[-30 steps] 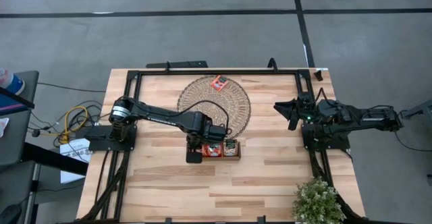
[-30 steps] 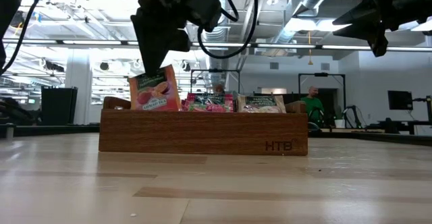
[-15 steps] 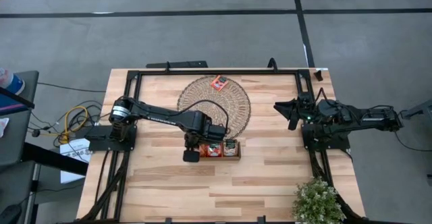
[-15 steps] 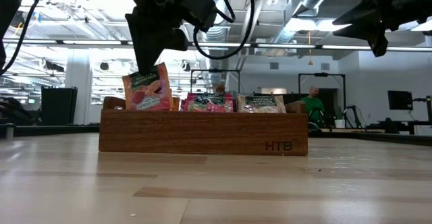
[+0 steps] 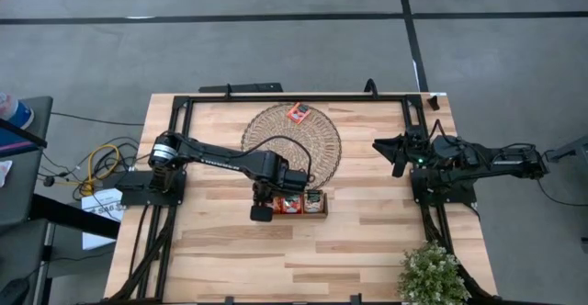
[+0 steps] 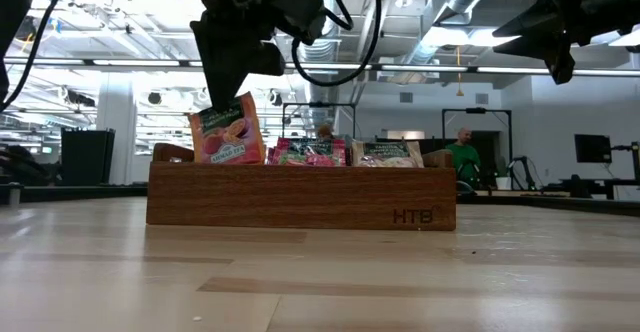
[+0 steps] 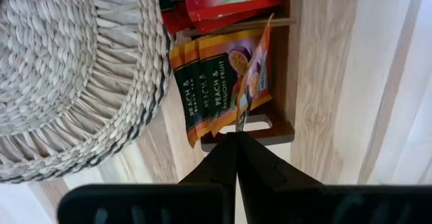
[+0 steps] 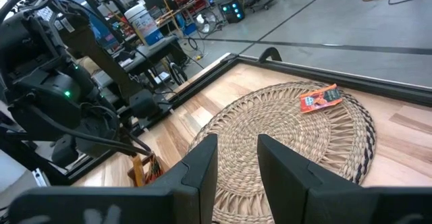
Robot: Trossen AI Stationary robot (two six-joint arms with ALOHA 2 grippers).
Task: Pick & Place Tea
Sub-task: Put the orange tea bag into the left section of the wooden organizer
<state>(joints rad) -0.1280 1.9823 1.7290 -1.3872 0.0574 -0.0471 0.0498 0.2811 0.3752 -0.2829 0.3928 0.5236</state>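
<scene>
A brown wooden tray (image 6: 300, 197) stands in the middle of the table, just near of the round woven mat (image 5: 292, 140). My left gripper (image 6: 232, 97) hangs over the tray's left compartment, pointing down and shut on an orange tea sachet (image 6: 228, 132). More orange sachets (image 7: 216, 82) stand in that compartment. Red ones (image 6: 312, 152) fill the middle compartment and pale ones (image 6: 385, 153) the right. One red-orange sachet (image 5: 296, 113) lies flat on the mat's far edge. My right gripper (image 8: 237, 156) waits open at the table's right side. My left gripper pinches the orange sachet's top edge (image 7: 244, 119) between its two fingers, coming from above and pointing down. The sachet hangs upright below the fingers, slightly tilted. Its lower edge is behind the tray's near wall, so whether it rests on anything cannot be seen.
A small potted plant (image 5: 432, 273) stands at the table's near right corner. Black frame rails (image 5: 294, 96) run along the far and side edges. Bare wood (image 5: 276, 250) lies between the tray and the near edge.
The held sachet has swung a little sideways over the tray's left compartment and come back, changing its tilt slightly. Its lower edge has stayed behind the tray's wall.
</scene>
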